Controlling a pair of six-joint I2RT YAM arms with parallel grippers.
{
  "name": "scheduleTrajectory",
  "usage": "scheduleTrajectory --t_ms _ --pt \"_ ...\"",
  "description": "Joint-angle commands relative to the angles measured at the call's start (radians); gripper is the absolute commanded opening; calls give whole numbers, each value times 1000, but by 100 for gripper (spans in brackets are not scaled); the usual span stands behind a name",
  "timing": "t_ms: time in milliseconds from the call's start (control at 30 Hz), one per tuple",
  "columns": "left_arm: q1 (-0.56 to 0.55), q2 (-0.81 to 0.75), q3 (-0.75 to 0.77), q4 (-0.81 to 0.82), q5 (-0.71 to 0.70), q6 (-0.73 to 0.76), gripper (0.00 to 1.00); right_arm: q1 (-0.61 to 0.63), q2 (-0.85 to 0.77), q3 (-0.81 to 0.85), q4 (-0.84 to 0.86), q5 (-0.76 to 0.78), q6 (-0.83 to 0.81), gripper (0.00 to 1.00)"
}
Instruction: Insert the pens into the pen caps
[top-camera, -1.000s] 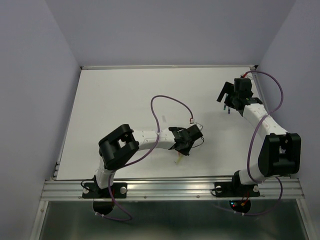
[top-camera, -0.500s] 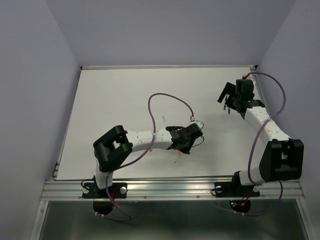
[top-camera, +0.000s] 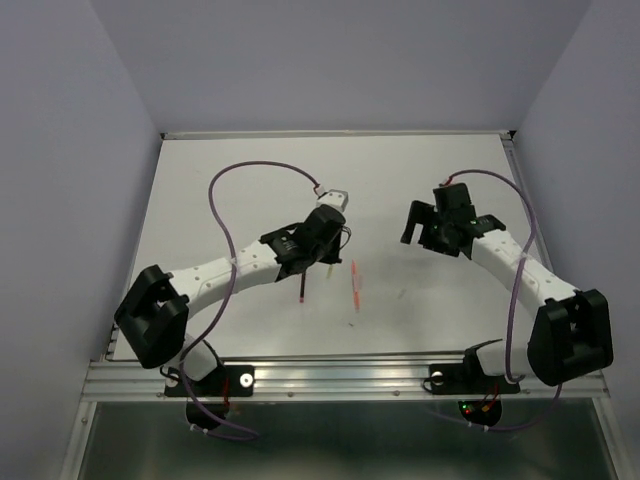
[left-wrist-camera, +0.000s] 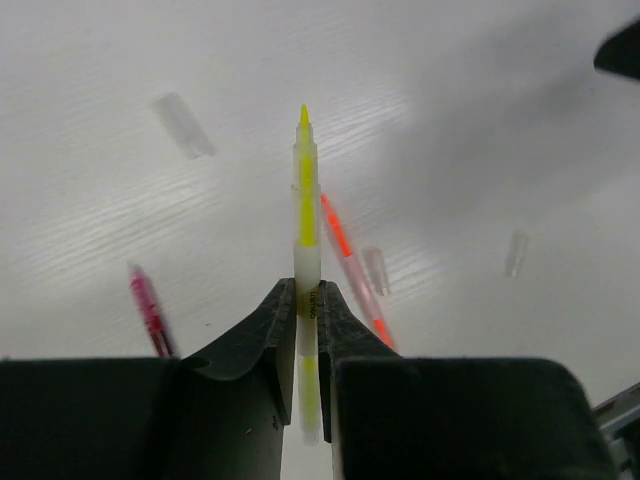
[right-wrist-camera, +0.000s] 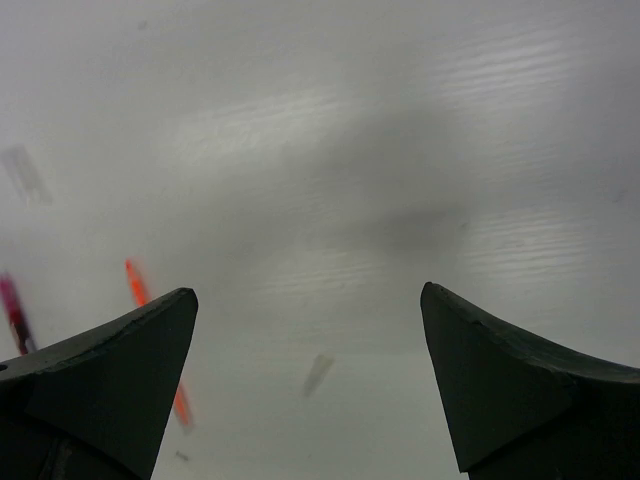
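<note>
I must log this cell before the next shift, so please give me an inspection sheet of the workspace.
Surface: white table, no spill seen.
Job's things: yellow pen held at a slant; orange-red pen, maroon pen and three pen caps lying loose.
Clutter: nothing seen.
Grippers: left claw shut on the yellow pen; right claw open, empty.
Cables: purple cables loop along both arms.
Surroundings: lilac walls, metal rail at the near edge.

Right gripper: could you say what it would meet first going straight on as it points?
Likely the bare white table; the open right gripper has only a faint pen cap near that line, depth unclear.
</note>
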Motion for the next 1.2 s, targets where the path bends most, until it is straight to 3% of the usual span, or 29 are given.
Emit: scheduleTrajectory --t_ms 0,267,433,767,800,1033,1167 --pt "60 -119 -114 49 -14 -19 0 126 -18 -36 -117 58 86 100" --pt "83 -167 -171 49 -53 -52 0 264 17 -133 -111 61 258 100" --pt "89 -141 -166 51 -20 -57 0 319 23 -163 -120 33 300 95" --pt "93 -124 -169 65 22 -60 0 350 66 -220 -70 74 373 77" --pt "93 -125 -171 66 23 -60 0 350 69 -226 -62 76 375 71" --pt "93 -133 -177 76 37 -57 0 350 106 -226 -30 99 381 63" --pt "93 -128 -175 80 48 -54 0 359 102 -219 -31 113 378 46"
